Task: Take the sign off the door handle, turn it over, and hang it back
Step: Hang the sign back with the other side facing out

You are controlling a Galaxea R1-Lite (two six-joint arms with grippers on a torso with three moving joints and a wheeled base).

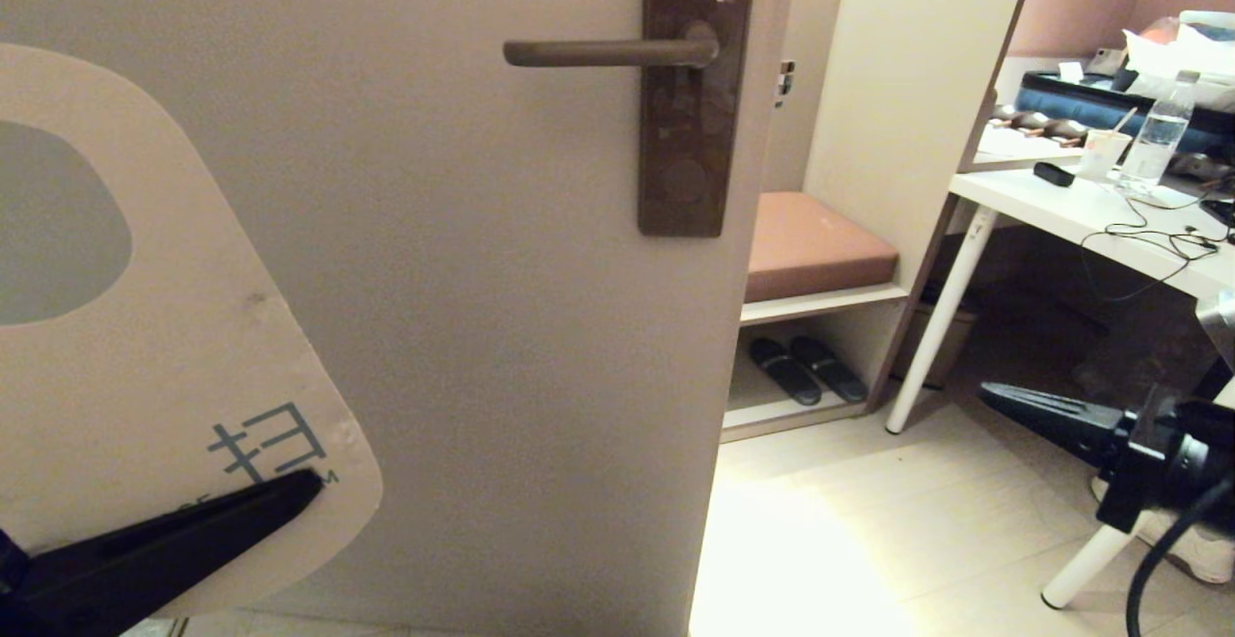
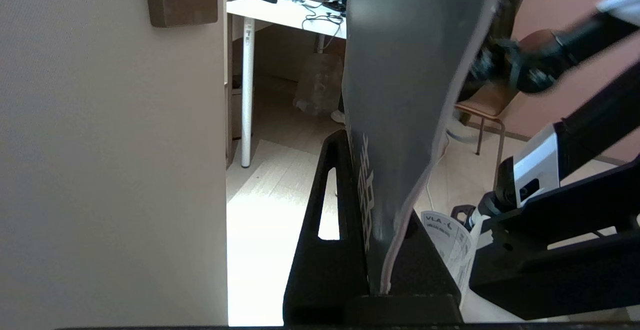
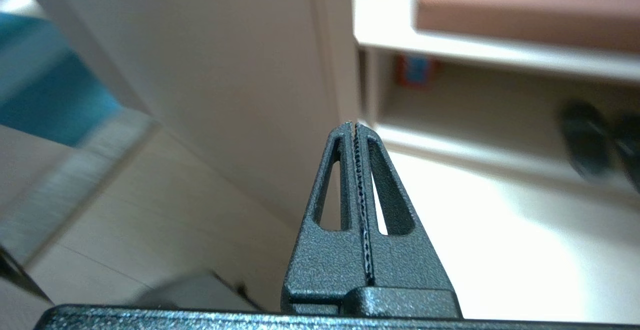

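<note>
Head view | sign (image 1: pixel 145 367) tilted, hole end uppermost | left fingers (image 1: pixel 289 492) pinch lower end

From the head camera I look forward and slightly down at the door (image 1: pixel 463 328), close enough that the door handle (image 1: pixel 608 52) sits near the top of view and the sign (image 1: pixel 164 357) fills the left edge. My left wrist camera sits right behind its fingers, looking along the sign (image 2: pixel 400 95) toward the white desk (image 2: pixel 295 17), which the head view also shows (image 1: pixel 1090 217). My right wrist camera looks low, past closed fingers, at the shoe shelf (image 3: pixel 480 55), shared with the head view (image 1: pixel 820 304).
</note>
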